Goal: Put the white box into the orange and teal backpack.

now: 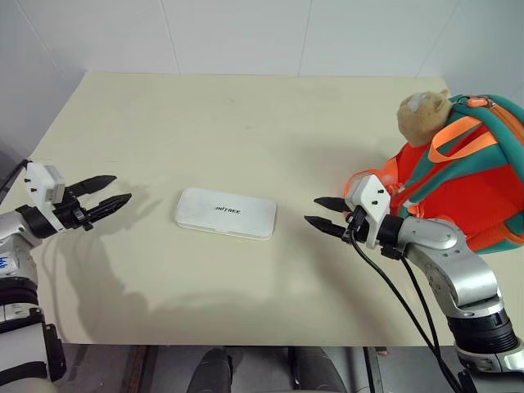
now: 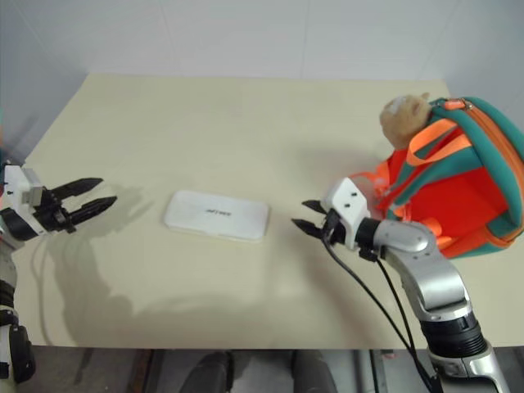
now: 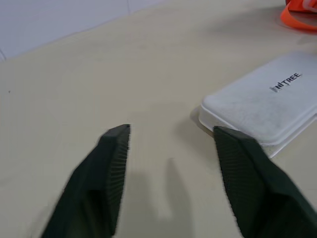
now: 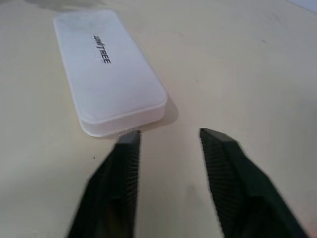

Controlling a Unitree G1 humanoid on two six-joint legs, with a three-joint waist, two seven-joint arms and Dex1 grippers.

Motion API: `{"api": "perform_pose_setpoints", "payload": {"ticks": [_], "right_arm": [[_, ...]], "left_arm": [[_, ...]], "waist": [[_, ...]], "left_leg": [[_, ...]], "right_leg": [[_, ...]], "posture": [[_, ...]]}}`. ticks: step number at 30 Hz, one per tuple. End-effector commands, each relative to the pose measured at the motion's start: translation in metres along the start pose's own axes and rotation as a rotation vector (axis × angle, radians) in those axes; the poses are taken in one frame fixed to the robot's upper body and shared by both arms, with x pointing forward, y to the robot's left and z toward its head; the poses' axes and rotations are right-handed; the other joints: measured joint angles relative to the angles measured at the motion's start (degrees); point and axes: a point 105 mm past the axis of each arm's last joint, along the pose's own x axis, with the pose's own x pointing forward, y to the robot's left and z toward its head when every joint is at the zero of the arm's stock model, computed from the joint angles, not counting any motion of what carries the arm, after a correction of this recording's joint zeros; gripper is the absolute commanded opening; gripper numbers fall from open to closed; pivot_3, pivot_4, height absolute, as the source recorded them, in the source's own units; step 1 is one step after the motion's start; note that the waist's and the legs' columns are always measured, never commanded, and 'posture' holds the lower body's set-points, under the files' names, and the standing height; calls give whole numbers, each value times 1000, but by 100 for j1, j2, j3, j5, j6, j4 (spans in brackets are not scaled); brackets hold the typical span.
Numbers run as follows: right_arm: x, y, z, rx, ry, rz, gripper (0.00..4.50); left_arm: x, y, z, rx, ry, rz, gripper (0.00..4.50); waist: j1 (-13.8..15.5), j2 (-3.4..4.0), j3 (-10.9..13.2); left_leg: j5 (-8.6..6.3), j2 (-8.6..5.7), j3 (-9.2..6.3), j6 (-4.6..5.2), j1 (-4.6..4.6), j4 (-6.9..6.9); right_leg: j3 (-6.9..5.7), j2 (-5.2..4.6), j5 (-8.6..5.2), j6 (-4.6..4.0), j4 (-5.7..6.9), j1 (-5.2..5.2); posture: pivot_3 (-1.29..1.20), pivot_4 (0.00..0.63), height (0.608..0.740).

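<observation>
Plainly, the job is sitting at its very start. Going from the left, the left gripper (image 1: 110,190), two black ribbed fingers on a white and silver wrist, is hovering just above the pale cream bench (image 1: 246,115), pointing level toward the middle, its jaws standing partly apart and holding nothing. Near it, but not touching, the flat white rectangular box with rounded corners and small dark lettering on its lid (image 1: 226,213) is lying on the bench, roughly midway between the two arms, with bare bench showing at each short end. Further right, the right gripper (image 1: 322,210) is pointing back toward the box's other end, tilted slightly downward, its jaws likewise parted a moderate way and empty; in the right wrist view the box's near corner is lying just ahead of one finger, with no contact that I can make out. At the far right, the bright orange fabric backpack with teal trim and orange webbing straps (image 1: 471,192) is resting at the bench's edge, a tan plush animal toy (image 1: 422,115) sitting at its top. Judging by this, nothing is done yet: the box is waiting to be gripped, lifted, carried right and slid into the backpack, whose opening I cannot clearly see.
</observation>
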Motion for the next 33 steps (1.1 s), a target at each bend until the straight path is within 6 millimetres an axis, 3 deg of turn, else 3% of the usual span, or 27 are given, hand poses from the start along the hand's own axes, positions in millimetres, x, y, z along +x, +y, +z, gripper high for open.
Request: {"api": "perform_pose_setpoints", "payload": {"ticks": [1, 4, 6, 19, 27, 33], "right_arm": [[7, -3, 4, -42, -3, -29, 1146], [16, -5, -3, -58, 31, -48, 118], [22, -5, -6, -60, 45, -52, 118], [42, 1, -19, -48, 114, -66, 120], [48, 6, -20, -43, 122, -55, 120], [56, 9, -16, -46, 106, -44, 120]], "left_arm": [[7, -3, 5, 17, 10, -35, 1407], [13, -4, -5, -14, 53, -33, 457], [19, -3, -11, -34, 74, -18, 0], [69, -24, -18, -108, 72, -115, 0], [80, -35, -22, -155, 103, -166, 0], [82, -26, -23, -143, 134, -96, 0]], "waist": [[-1, 0, 0], [-2, 0, 0], [-2, 0, 0], [-3, -2, -1], [-7, -2, -1], [2, -2, -1]], "left_leg": [[0, 0, 0, 0, 0, 2], [0, 0, 0, 0, 1, 5], [0, -1, 0, 0, 1, 7], [7, -5, -1, -10, 0, 4], [7, -6, 0, -10, 1, 7], [7, -6, -1, -10, 1, 9]], "right_leg": [[0, 0, 0, 0, 3, 0], [0, 0, 0, 0, 11, -1], [0, 0, 0, 0, 13, -2], [-3, -1, 0, 1, 13, -5], [-4, -2, 0, 1, 16, -4], [-5, -2, 0, 1, 18, -4]], "posture": [[0, 150, 740], [0, 150, 740], [0, 150, 740], [0, 150, 740], [0, 150, 740], [0, 150, 740]]}}
